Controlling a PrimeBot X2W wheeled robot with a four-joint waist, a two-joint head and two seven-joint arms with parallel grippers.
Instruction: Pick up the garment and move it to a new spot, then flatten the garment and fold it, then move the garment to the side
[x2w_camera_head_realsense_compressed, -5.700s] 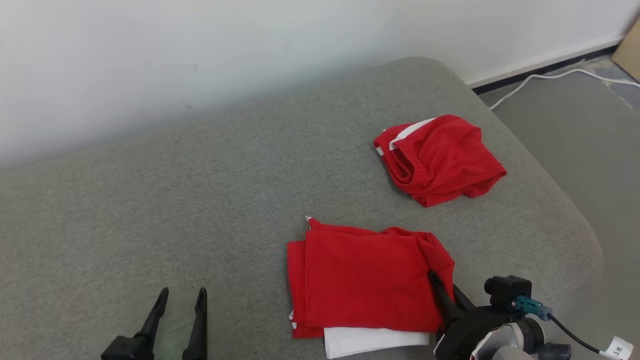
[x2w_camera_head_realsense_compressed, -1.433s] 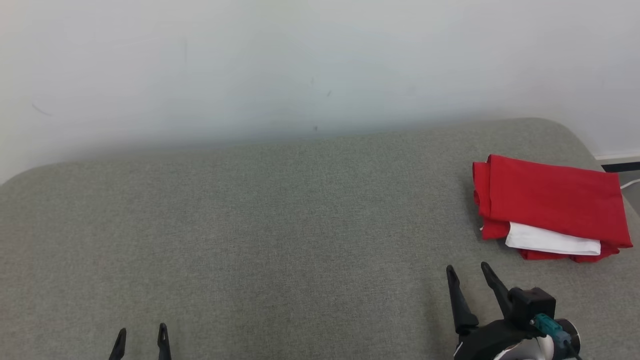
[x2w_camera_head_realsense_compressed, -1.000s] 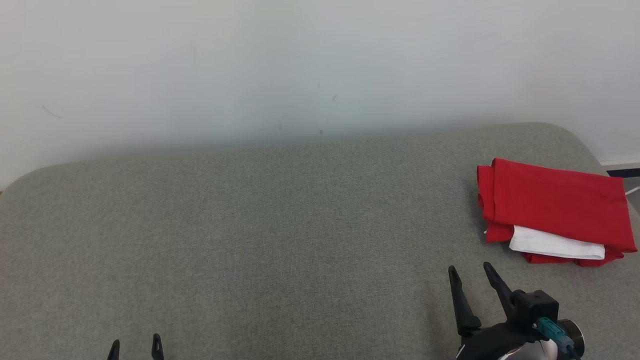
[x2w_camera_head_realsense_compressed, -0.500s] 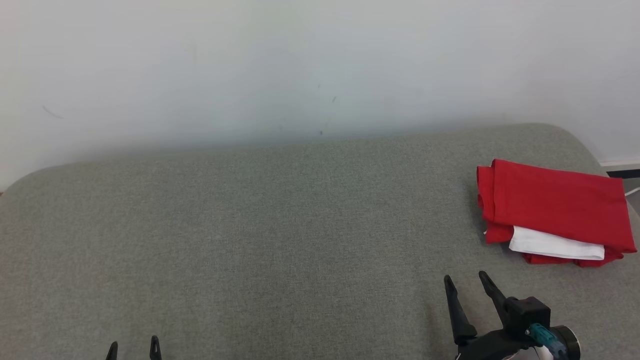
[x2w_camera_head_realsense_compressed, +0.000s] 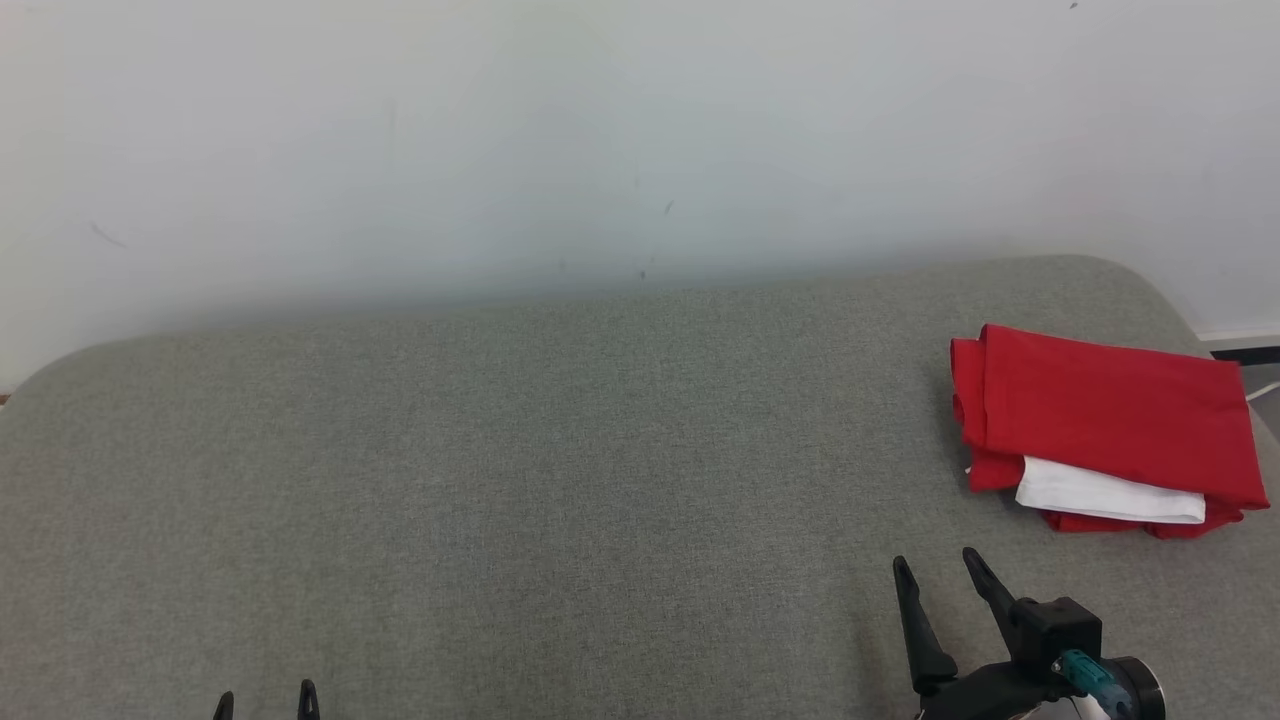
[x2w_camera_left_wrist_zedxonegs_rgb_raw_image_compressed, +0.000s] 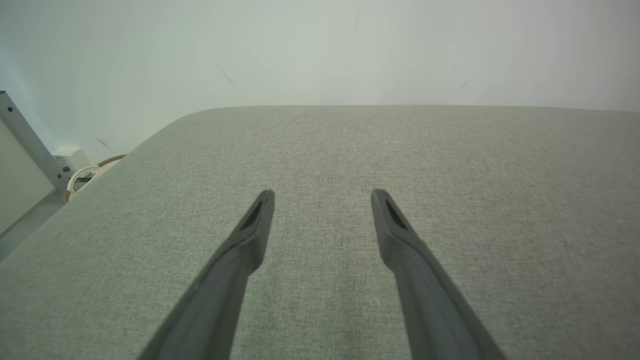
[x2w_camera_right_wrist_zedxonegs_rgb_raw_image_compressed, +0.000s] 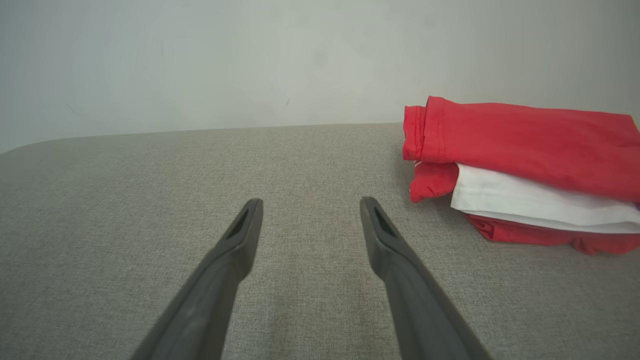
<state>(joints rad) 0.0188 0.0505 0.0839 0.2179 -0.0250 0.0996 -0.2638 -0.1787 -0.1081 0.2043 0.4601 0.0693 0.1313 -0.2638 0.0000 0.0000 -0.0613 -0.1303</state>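
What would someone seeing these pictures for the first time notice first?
The folded red garment, a white layer peeking from its near edge, stands out at the right end of the grey padded surface. Next, the right gripper, open and empty, is just short of it.

We observed a grey fabric-covered cushion (x2w_camera_head_realsense_compressed: 560, 450) with rounded corners. One folded red garment (x2w_camera_head_realsense_compressed: 1110, 420) lay on top of another near the right end, with a white layer (x2w_camera_head_realsense_compressed: 1105, 493) showing between the red folds along its near edge.
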